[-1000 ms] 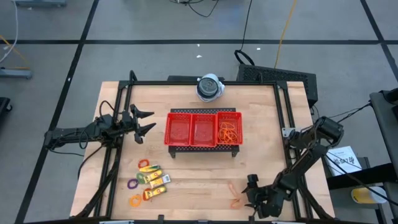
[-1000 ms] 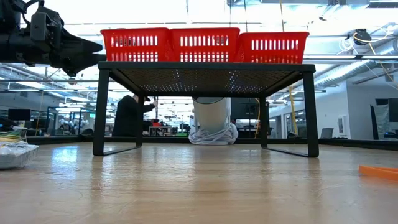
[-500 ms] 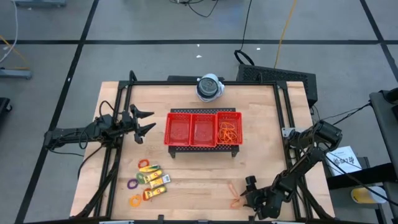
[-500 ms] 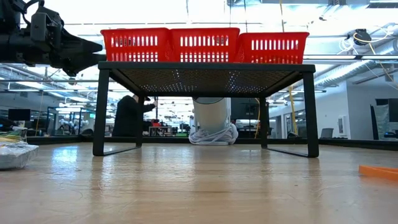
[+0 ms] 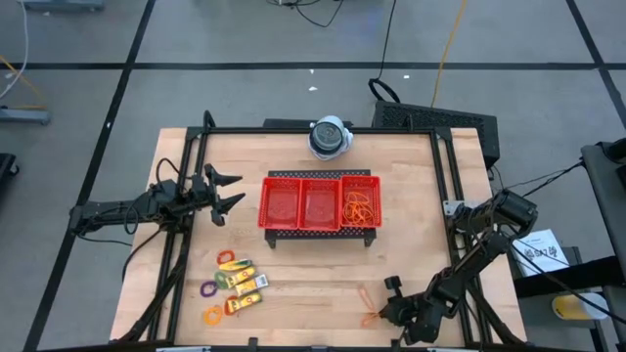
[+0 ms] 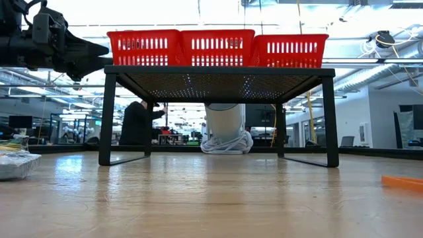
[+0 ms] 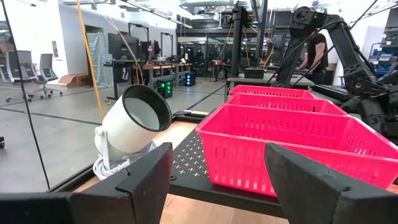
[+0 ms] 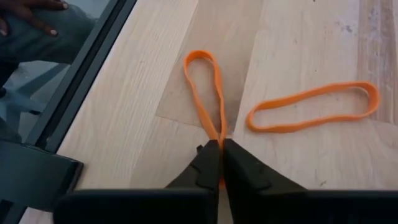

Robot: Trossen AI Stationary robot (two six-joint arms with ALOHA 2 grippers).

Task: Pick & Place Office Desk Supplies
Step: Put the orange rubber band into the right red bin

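High view: right pincer [image 5: 384, 313] low at the near edge of the tabletop [image 5: 293, 269], right of centre, tips together on an orange rubber band [image 5: 370, 317]. Left pincer [image 5: 227, 192] held above the left side of the tabletop, just left of the red mesh tray [image 5: 320, 203], fingers apart, gripping nothing. More orange bands [image 5: 358, 207] piled in the tray's right compartment; the other two compartments bare. Cluster of yellow packets [image 5: 243, 282] and small coloured rings [image 5: 209, 288] at the near left of the tabletop, well apart from both pincers. Round white-grey device [image 5: 330, 137] at the far edge behind the tray.

Low view: tray [image 6: 217, 47] perched on a dark stand [image 6: 218, 76], device [image 6: 225, 127] visible beneath it. Left pincer [image 6: 92, 51] at upper left, level with the tray. Strip of orange band [image 6: 401, 182] lying flat at the far right edge. Person standing in the room beyond.

Left wrist view: two dark fingers [image 7: 143, 177] spread wide, tray [image 7: 292, 140] ahead between them, device [image 7: 134, 121] beside the tray.

Right wrist view: pincer [image 8: 220, 163] clamped shut on one end of a narrow orange band loop [image 8: 206, 93], the loop stretching away across the wood. Second orange band [image 8: 314, 107] lying flat just beside it, untouched. Person's hand [image 8: 28, 11] visible beyond the tabletop's edge.
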